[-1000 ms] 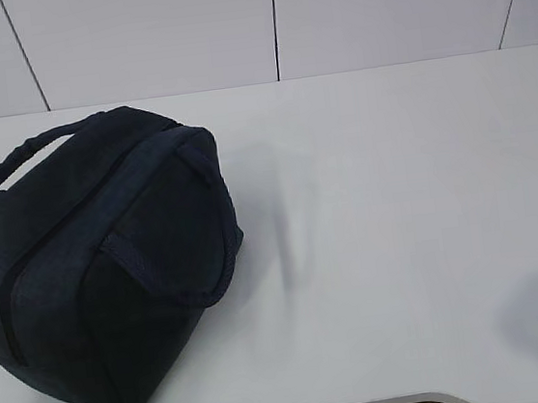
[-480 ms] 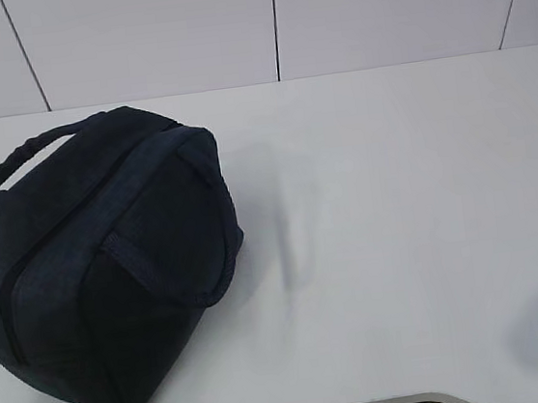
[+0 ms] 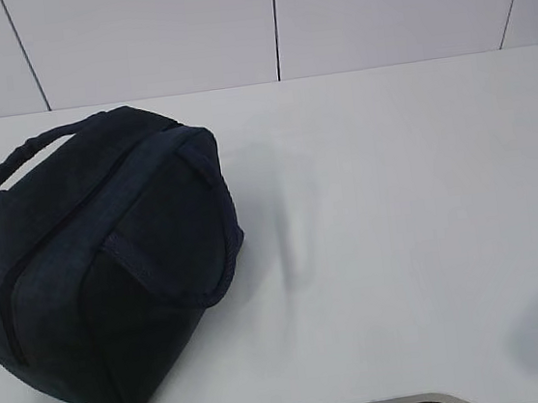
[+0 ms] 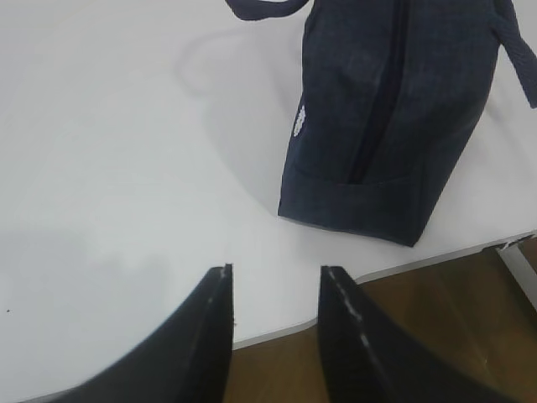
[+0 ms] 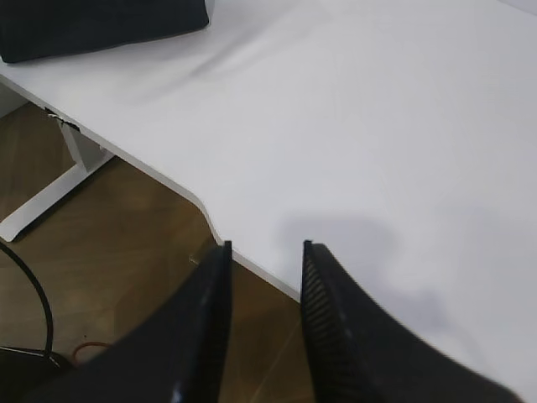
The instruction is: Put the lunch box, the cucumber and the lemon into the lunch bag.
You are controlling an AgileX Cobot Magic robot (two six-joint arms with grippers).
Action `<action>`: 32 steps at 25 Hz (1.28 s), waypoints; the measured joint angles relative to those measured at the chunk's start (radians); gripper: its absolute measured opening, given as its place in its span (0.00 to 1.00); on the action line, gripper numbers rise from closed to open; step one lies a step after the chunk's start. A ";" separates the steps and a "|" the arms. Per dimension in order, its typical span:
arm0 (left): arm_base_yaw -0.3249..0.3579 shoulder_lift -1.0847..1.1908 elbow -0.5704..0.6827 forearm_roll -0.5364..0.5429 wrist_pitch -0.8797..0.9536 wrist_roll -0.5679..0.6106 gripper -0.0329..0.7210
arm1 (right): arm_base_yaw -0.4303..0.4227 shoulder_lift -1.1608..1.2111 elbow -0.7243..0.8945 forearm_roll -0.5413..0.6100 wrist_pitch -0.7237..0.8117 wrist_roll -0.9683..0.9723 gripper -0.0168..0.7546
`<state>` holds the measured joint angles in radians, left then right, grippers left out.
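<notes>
The dark navy lunch bag [image 3: 111,268] sits on the left of the white table [image 3: 395,197], its zipper [image 4: 373,109] closed and both strap handles lying over its top. The lunch box, the cucumber and the lemon are out of view. Neither arm shows in the exterior view. My left gripper [image 4: 277,270] hangs open and empty over the table's front edge, with the lunch bag [image 4: 386,126] ahead and to its right. My right gripper [image 5: 266,245] is also open and empty above the front edge, and a corner of the lunch bag [image 5: 92,25] shows far off at the upper left.
White wall panels stand behind the table. The curved front table edge [image 5: 205,210] drops to a brown wooden floor [image 5: 101,260]. A white table leg [image 5: 50,193] and a black cable [image 5: 38,294] are down there.
The soft shadow at the table's lower right has drawn back a little. Nothing else has moved.
</notes>
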<state>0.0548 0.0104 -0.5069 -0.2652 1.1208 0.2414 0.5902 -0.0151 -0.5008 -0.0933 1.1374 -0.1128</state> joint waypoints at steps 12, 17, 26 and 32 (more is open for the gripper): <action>0.000 0.000 0.000 0.000 0.000 0.000 0.36 | -0.042 0.000 0.000 -0.002 0.000 -0.002 0.34; 0.000 0.000 0.000 0.000 0.000 0.000 0.36 | -0.198 0.000 0.000 -0.002 0.002 -0.002 0.34; -0.014 0.000 0.000 -0.002 0.000 0.000 0.36 | -0.397 0.000 0.000 -0.002 0.002 -0.002 0.34; -0.021 0.000 0.000 -0.004 0.000 0.000 0.36 | -0.464 0.000 0.000 -0.002 0.002 -0.002 0.34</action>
<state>0.0341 0.0104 -0.5069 -0.2690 1.1208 0.2414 0.1258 -0.0151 -0.5008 -0.0955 1.1390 -0.1146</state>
